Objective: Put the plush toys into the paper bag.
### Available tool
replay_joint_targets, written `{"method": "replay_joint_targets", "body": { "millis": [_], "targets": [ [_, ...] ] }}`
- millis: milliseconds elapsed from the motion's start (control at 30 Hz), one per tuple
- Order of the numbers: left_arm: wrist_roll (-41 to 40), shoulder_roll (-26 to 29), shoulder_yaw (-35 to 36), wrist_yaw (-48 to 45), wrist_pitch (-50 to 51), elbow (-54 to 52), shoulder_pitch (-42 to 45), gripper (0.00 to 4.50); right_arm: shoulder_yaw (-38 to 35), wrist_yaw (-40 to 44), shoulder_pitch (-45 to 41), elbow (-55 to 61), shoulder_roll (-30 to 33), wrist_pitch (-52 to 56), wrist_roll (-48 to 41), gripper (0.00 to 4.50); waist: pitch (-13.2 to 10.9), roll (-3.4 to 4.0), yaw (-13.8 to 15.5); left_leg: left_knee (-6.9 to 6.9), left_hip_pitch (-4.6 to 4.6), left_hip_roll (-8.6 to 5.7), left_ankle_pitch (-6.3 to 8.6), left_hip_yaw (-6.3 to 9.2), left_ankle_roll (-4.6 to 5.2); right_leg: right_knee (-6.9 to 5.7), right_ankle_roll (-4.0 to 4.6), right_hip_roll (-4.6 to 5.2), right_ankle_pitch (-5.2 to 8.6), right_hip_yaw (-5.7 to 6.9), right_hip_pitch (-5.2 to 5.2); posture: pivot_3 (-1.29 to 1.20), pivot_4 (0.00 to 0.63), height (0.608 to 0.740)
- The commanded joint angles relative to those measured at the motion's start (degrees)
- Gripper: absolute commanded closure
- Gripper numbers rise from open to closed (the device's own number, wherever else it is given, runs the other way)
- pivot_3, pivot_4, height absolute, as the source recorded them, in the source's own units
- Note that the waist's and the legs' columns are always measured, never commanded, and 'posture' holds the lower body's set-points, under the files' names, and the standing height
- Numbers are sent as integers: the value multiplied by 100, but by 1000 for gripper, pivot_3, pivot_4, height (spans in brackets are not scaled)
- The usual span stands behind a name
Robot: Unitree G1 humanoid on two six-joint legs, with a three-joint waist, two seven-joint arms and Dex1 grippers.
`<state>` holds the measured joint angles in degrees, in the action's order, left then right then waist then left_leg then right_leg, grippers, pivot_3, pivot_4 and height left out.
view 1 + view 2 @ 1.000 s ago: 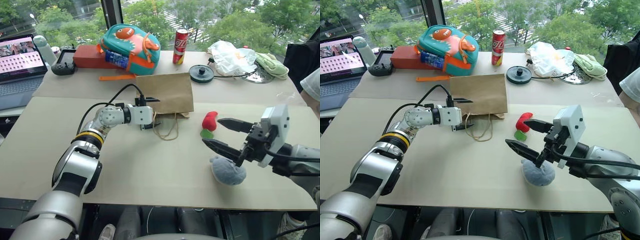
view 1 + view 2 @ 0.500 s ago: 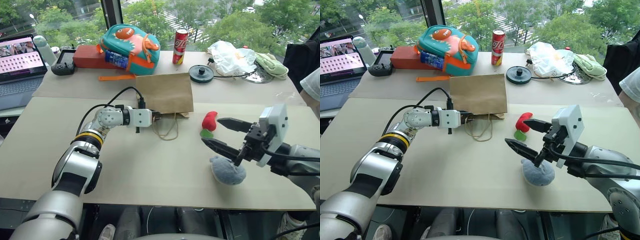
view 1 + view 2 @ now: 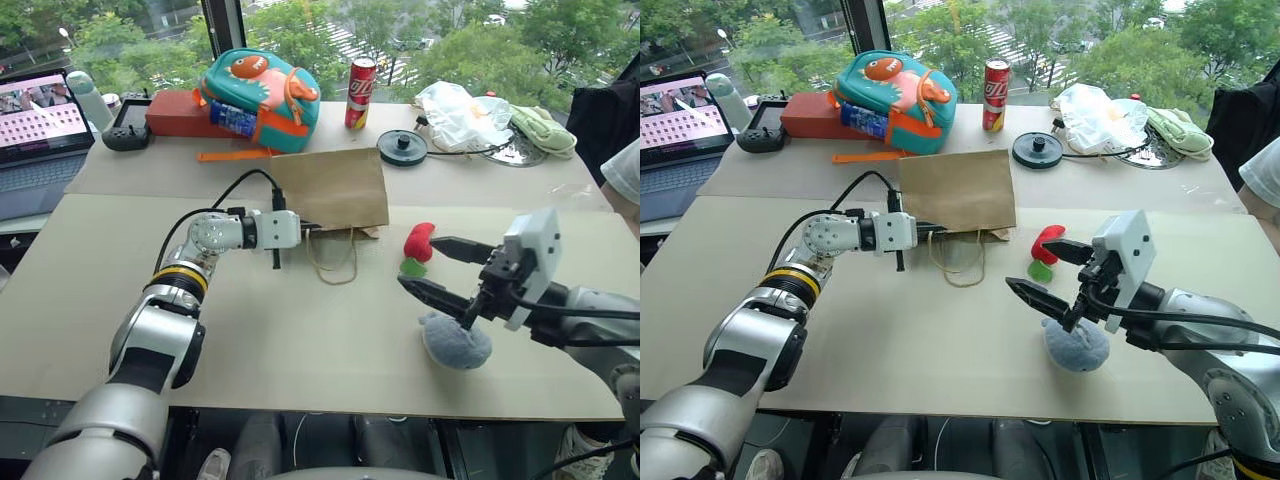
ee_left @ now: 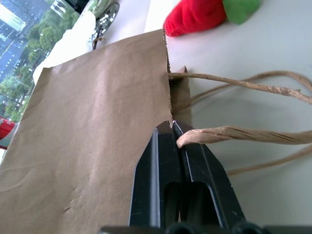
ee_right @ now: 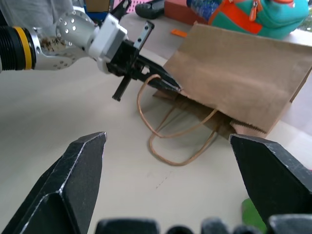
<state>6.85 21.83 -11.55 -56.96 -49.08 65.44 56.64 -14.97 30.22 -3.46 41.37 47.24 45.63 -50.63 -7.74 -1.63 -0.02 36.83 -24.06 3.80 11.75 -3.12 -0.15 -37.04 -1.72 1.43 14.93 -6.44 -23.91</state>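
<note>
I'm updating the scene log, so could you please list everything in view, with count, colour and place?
paper bag: 1, brown, lying flat mid-table, tan cord handles toward the robot.
plush toys: 2; red pepper toy with green end, right of the bag; grey-blue fuzzy toy, near right edge.
dinosaur backpack: 1, teal and orange, far side.
soda can: 1, red, upright beside the backpack.
white plastic bag: 1, far right.
green cloth: 1, far right.
black disc: 1, behind the bag.
red box: 1, left of backpack.
black controller: 1, far left.
laptop: 1, open, far left.
left gripper: shut on the bag's mouth edge.
right gripper: open, above the grey-blue toy.
</note>
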Motion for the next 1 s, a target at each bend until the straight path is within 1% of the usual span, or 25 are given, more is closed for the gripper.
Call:
{"method": "replay_joint_targets", "body": {
  "millis": [33, 167, 233, 300, 433, 500, 567, 600, 633, 667, 833, 967, 1000],
  "targets": [
    [-754, 134, 241, -708, 483, -1041, -446, 4447, 314, -170, 9, -125, -126, -203, 530, 0, 2, 3, -19, 0, 0, 1, 0, 0, 0, 0, 0, 0, 0, 0, 0, 0, 150, 733],
    [-1286, 293, 328, -1010, 1387, -2430, -1191, 4447, 669, -318, 65, -109, -335, -210, 914, 0, 6, 11, -80, 0, 3, 4, 0, -1, 0, -6, 1, -2, 0, -2, -4, 0, 150, 733],
    [-1604, 507, 324, -1119, 2180, -3619, -1753, 4447, 864, -462, 137, -40, -499, -162, 1040, 0, 6, 11, -90, 2, 2, 5, -1, 1, 0, -8, 1, -3, 0, -2, -3, 0, 150, 733],
    [-1744, 681, 329, -1096, 2753, -4439, -2122, 4447, 985, -561, 195, 2, -634, -124, 1134, 0, 9, 15, -106, 3, 3, 7, -1, 1, -1, -7, 1, -4, 0, -2, -3, 0, 150, 733],
    [-1783, 788, 368, -911, 3354, -5068, -2315, 4447, 1205, -638, 213, -11, -806, -107, 1326, 0, 9, 15, -61, 9, 12, 7, -5, 2, -6, -9, 1, -5, 1, -5, 10, 0, 150, 733],
    [-1766, 784, 378, -853, 3519, -5194, -2318, 4447, 1375, -645, 134, -86, -889, -130, 1449, 0, 9, 15, -62, 10, 41, 6, -6, 4, -4, -2, -3, -5, 4, -5, 48, 0, 150, 733],
    [-1759, 770, 375, -826, 3634, -5272, -2303, 4500, 1492, -721, -22, -238, -1055, -147, 1571, 522, 9, 15, -76, 9, 70, 6, -6, 2, -4, 4, -13, -4, 10, -6, 76, 0, 150, 733],
    [-1763, 763, 370, -823, 3684, -5301, -2291, 4500, 1544, -717, -78, -279, -1112, -178, 1612, 676, 8, 15, -81, 8, 74, 6, -6, 1, -4, 4, -22, -5, 16, -8, 79, 0, 150, 733],
    [-1776, 754, 369, -825, 3733, -5330, -2278, 4500, 1585, -703, -120, -298, -1168, -195, 1640, 962, 9, 15, -89, 8, 74, 6, -6, 2, -4, 3, -22, -6, 17, -8, 78, 0, 150, 733],
    [-1783, 747, 371, -827, 3766, -5347, -2271, 4500, 1612, -679, -142, -306, -1208, -204, 1671, 1362, 9, 15, -94, 8, 75, 6, -6, 2, -4, 2, -20, -7, 16, -10, 76, 0, 150, 733],
    [-1931, 697, 423, -874, 4053, -5400, -2190, 4500, 1942, -789, -477, -629, -1568, -259, 2040, 3051, 9, 15, -98, 2, 74, 7, -5, 3, -3, 1, -4, -11, 11, -12, 73, 0, 150, 733],
    [-2226, 641, 571, -844, 4469, -5411, -2068, 4500, 2178, -955, -749, -1042, -1858, -394, 2473, 4463, 9, 15, -96, 3, 72, 6, -5, 3, -3, 2, -4, -10, 11, -12, 73, 0, 150, 733],
    [-2285, 635, 605, -844, 4568, -5421, -2030, 4500, 2236, -1017, -809, -1168, -1937, -440, 2603, 4463, 8, 15, -96, 3, 72, 6, -5, 3, -3, 2, -4, -10, 11, -12, 73, 0, 150, 733]
  ]
}}
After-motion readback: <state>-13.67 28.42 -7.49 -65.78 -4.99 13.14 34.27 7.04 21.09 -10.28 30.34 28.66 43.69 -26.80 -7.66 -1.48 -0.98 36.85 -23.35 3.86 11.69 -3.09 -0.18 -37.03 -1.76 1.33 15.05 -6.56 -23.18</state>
